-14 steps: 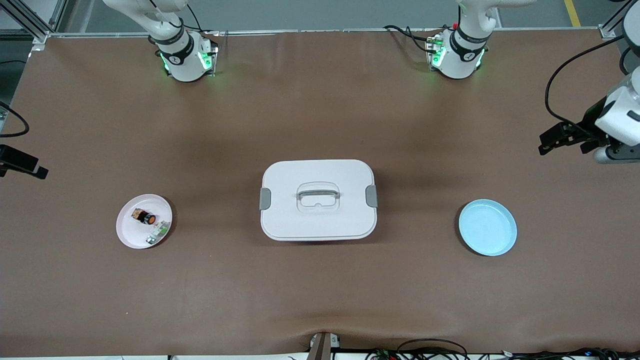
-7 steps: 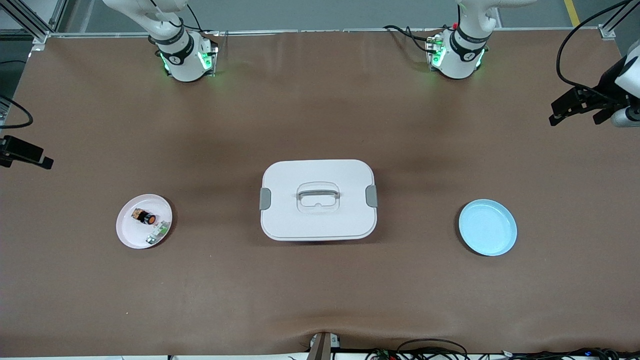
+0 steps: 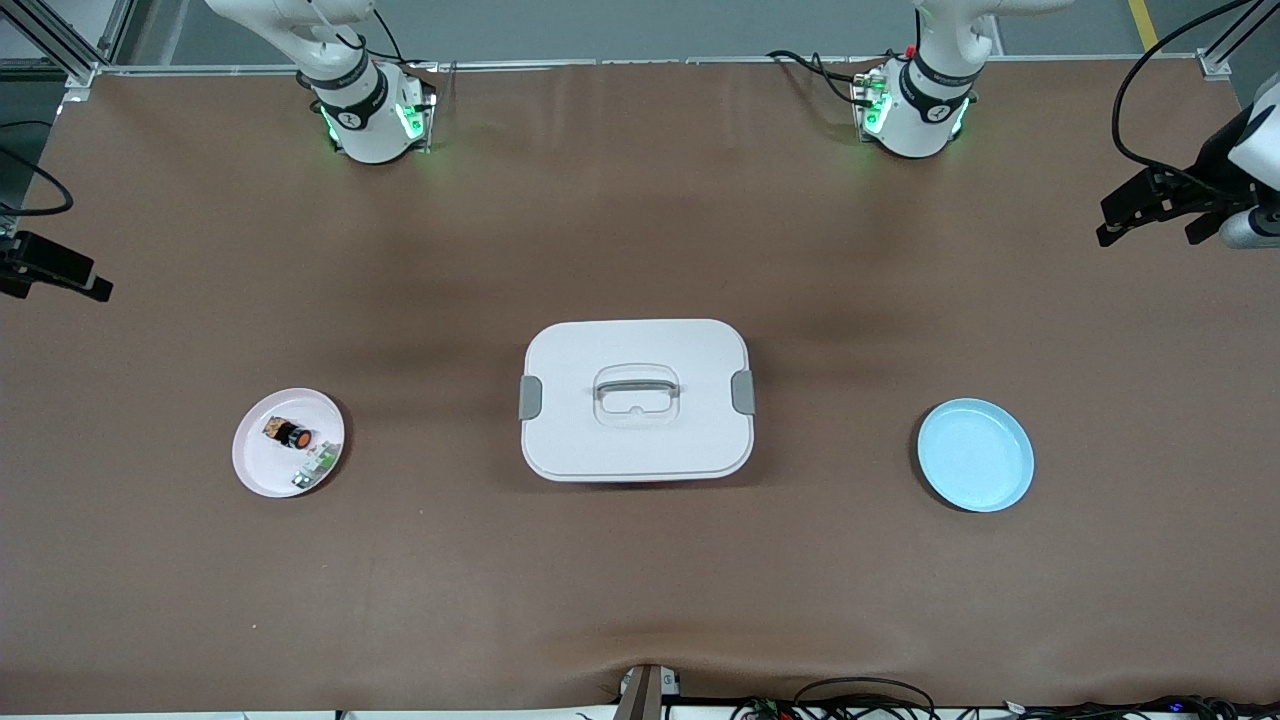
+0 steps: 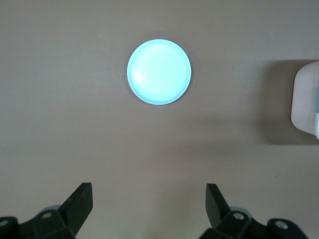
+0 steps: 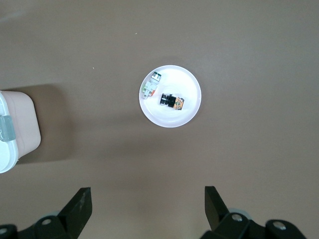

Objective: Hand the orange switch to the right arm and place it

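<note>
Orange switch (image 3: 290,434) lying sideways on pink plate (image 3: 258,468); both grippers' jaws wide

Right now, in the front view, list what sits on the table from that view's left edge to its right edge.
Pink plate holding the orange switch and a white-and-green part → white lidded box → blue plate.

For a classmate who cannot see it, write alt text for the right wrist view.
A small pink plate lies on a brown table, holding an orange switch and a white-and-green part beside it. The right claw hangs open high above, and a white box shows at the picture's edge.
</note>
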Robot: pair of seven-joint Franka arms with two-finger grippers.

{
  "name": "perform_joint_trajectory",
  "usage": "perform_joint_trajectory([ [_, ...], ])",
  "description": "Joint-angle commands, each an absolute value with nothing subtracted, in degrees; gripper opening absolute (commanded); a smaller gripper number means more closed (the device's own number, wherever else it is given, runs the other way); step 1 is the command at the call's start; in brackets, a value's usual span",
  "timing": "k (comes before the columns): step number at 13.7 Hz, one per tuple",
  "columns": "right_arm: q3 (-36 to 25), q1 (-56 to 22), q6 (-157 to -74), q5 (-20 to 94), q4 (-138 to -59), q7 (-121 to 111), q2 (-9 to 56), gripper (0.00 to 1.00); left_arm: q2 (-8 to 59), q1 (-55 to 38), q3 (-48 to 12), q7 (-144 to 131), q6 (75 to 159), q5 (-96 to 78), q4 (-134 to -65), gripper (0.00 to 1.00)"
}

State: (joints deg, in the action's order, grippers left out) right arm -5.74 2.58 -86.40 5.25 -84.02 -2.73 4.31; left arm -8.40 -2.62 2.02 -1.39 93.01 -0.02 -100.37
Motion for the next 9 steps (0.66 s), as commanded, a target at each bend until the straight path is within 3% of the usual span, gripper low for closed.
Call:
perform_joint_trajectory([
  [1,-5.54,1.94,-88.24,4.31,-87.71,-2.46,1.58,1.00,-6.95,-2.55,2.46,-0.44,90.27,-0.44,-97.04,1.00],
  [9,-5.71,-1.67,-87.89,-0.79,-87.36,-2.46,0.62,1.00,-6.86,-2.64,2.46,-0.79,90.18,-0.44,-96.94,1.00],
])
